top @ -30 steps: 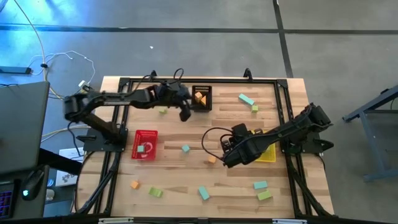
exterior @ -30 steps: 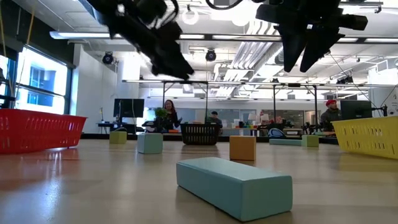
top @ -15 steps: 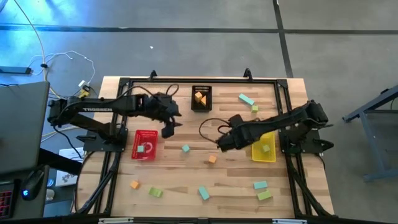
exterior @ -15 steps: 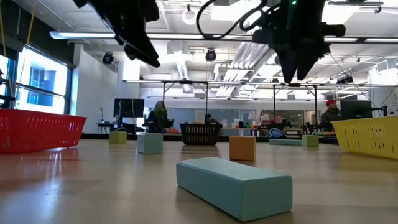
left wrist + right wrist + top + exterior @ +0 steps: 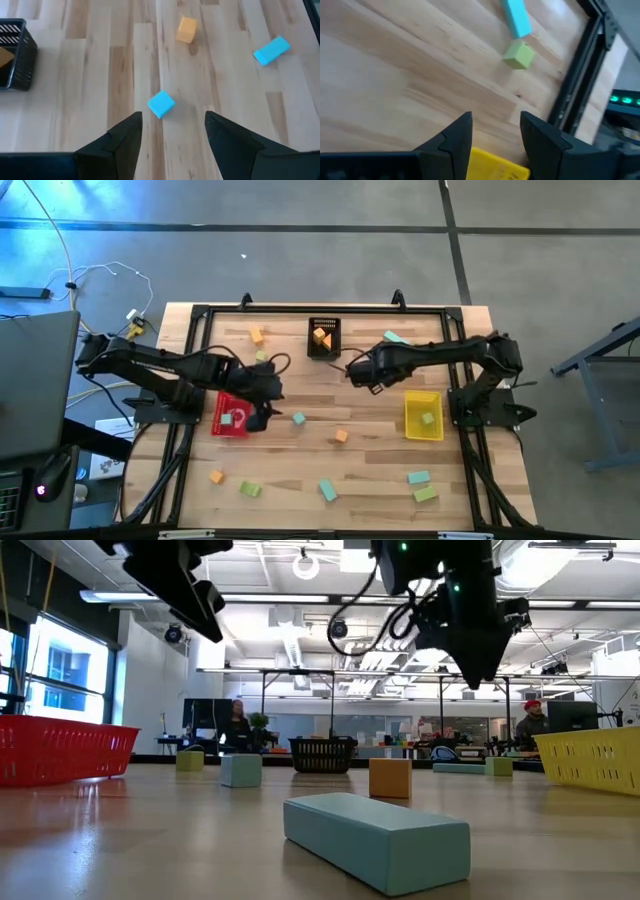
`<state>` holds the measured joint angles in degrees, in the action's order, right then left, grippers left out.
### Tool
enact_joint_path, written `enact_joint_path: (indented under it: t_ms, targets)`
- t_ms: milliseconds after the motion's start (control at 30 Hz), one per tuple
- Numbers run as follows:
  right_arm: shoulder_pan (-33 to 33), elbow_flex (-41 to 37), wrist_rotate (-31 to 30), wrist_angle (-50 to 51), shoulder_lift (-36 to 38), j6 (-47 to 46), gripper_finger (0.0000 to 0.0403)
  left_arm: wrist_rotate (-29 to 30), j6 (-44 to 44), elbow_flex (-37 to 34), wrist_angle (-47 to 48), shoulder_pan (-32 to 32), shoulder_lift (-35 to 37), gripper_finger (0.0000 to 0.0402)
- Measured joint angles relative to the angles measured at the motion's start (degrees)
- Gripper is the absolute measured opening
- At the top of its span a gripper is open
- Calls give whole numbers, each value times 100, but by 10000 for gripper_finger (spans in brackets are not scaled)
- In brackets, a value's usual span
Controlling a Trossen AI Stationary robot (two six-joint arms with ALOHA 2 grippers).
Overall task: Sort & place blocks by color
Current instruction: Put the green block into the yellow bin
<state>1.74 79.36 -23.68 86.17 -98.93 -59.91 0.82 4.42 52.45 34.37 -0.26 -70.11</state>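
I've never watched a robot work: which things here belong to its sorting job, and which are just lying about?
Job: blocks, e.g. teal cube, orange cube, green cube; red basket, black basket, yellow basket; left gripper, right gripper.

Lying about: cables, laptop.

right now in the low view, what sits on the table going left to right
red basket → teal cube → black basket → orange cube → yellow basket; the long teal bar lies nearest, spanning the middle.

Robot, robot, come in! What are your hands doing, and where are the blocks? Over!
Left hand open, empty, above a teal block. Right hand open, empty, near the black basket. Blocks mostly loose on the table. Nothing in the way.
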Motion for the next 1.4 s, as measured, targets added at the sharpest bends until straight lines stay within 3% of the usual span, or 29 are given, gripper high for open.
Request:
enact_joint_path:
  t_ms: [367, 667, 900, 1200, 1400]
  targets:
    - [670, -1079, -69, 7, 2, 531, 151, 210, 143, 0, 74, -515, 0, 202]
    - [1544, -1109, -434, -7, 128, 1324, 151, 634, 145, 0, 66, -515, -2, 202]
    - [2211, -1214, -638, -109, 819, 1487, 151, 648, 144, 0, 64, -515, -2, 202]
    - [2675, -2088, 32, -1832, 2092, 1495, 151, 648, 51, 0, 57, -504, -7, 202]
    - [2885, -2815, 604, -2993, 2534, 1489, 157, 723, 53, 0, 53, -502, -7, 202]
